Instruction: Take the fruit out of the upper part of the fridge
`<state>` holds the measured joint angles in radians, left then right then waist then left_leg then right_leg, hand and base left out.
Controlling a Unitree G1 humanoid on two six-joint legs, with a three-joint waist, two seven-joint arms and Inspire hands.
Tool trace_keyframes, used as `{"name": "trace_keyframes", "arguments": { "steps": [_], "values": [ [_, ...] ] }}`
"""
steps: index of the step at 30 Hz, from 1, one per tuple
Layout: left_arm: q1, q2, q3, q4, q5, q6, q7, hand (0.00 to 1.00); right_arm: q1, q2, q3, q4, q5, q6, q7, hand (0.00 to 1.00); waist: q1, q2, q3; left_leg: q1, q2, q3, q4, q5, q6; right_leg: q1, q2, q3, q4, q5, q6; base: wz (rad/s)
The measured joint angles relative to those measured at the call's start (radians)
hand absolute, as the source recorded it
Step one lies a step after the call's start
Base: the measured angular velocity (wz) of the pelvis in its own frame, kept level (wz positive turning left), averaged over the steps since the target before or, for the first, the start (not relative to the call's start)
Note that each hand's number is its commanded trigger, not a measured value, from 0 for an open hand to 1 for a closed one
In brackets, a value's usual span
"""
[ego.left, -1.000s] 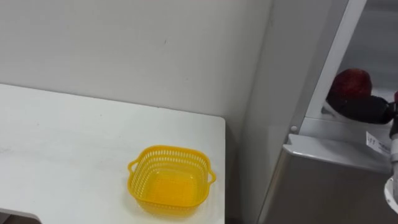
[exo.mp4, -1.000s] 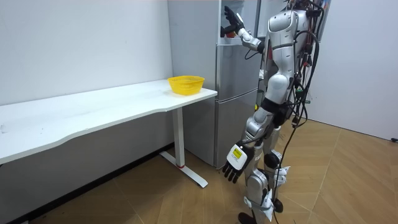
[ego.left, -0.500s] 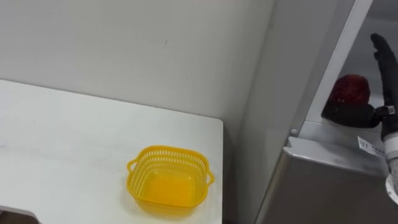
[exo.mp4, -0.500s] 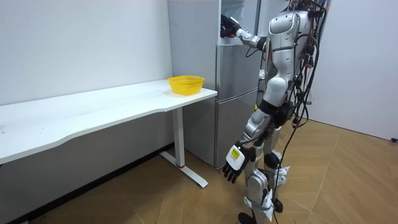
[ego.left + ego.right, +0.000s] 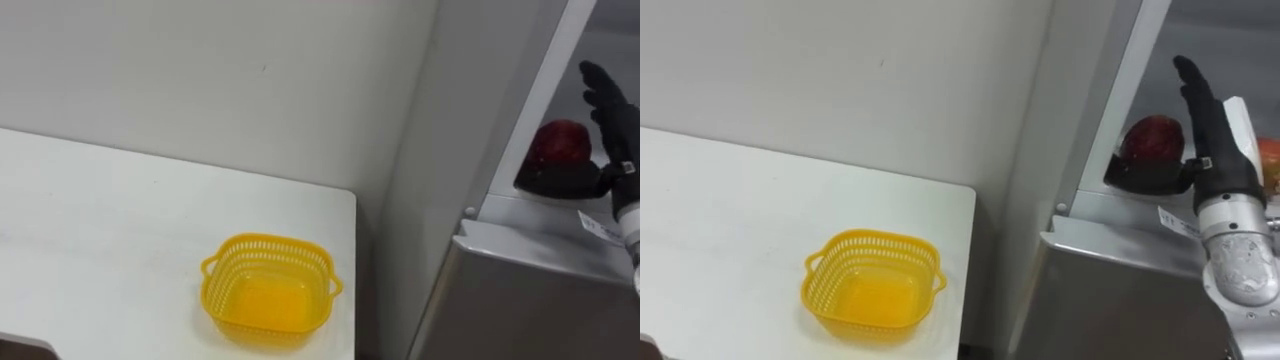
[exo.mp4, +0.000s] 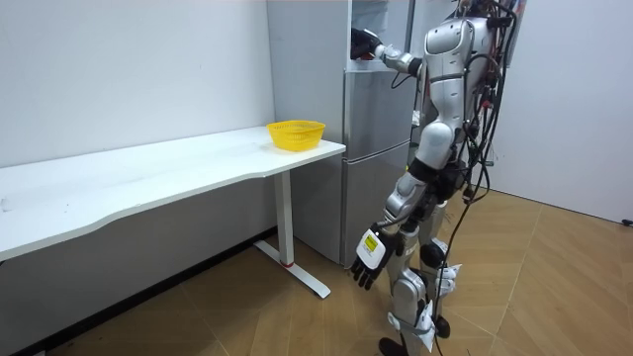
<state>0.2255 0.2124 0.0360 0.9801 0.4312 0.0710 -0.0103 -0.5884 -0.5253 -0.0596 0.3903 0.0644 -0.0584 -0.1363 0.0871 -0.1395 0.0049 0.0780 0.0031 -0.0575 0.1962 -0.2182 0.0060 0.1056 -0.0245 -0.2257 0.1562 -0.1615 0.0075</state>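
Right hand [image 5: 1217,165] open beside red fruit [image 5: 1153,135] inside upper fridge [image 5: 1120,300], fingers upright, as second ago; left hand [image 6: 365,259] hangs relaxed by thigh.

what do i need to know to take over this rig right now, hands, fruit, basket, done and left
Right hand: open, fingers straight up, inside the open upper compartment of the fridge, right beside the red fruit; not closed on it.
Left hand: open, hanging by the robot's side, holding nothing.
Red fruit: on the upper shelf; something dark lies under it, unclear what.
Yellow basket: empty, on the white table, near the corner by the fridge.
Done: upper fridge open, hand at the fruit.
Left: grasp the fruit, draw it out, probably drop it in the basket.
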Motion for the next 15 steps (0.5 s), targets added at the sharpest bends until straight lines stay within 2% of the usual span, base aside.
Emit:
{"name": "trace_keyframes", "arguments": {
  "steps": [8,14,15],
  "values": [
    [0.004,0.000,-0.001,0.003,-0.006,0.035,0.000,0.00,-0.001,-0.006,-0.001,0.008,0.061,0.017,0.052,0.00,0.000,0.014,0.0048,0.002,0.000,0.000,0.000,0.000,0.000,0.002,0.001,0.001,0.000,0.000,-0.001,0.00],
    [0.005,0.000,-0.002,0.004,-0.006,0.052,0.000,0.00,-0.010,-0.030,0.011,0.036,0.131,0.018,0.087,0.00,0.003,0.022,0.0006,0.002,0.000,0.001,0.000,0.000,0.000,0.001,0.000,0.002,0.001,0.001,-0.001,0.00],
    [0.005,0.000,-0.002,0.004,-0.006,0.054,0.000,0.00,-0.018,-0.031,0.018,0.046,0.134,0.018,0.089,0.26,0.002,0.021,0.0004,0.002,0.000,0.001,0.001,0.000,0.000,0.001,0.000,0.002,0.001,0.001,-0.001,0.00]
  ]
}}
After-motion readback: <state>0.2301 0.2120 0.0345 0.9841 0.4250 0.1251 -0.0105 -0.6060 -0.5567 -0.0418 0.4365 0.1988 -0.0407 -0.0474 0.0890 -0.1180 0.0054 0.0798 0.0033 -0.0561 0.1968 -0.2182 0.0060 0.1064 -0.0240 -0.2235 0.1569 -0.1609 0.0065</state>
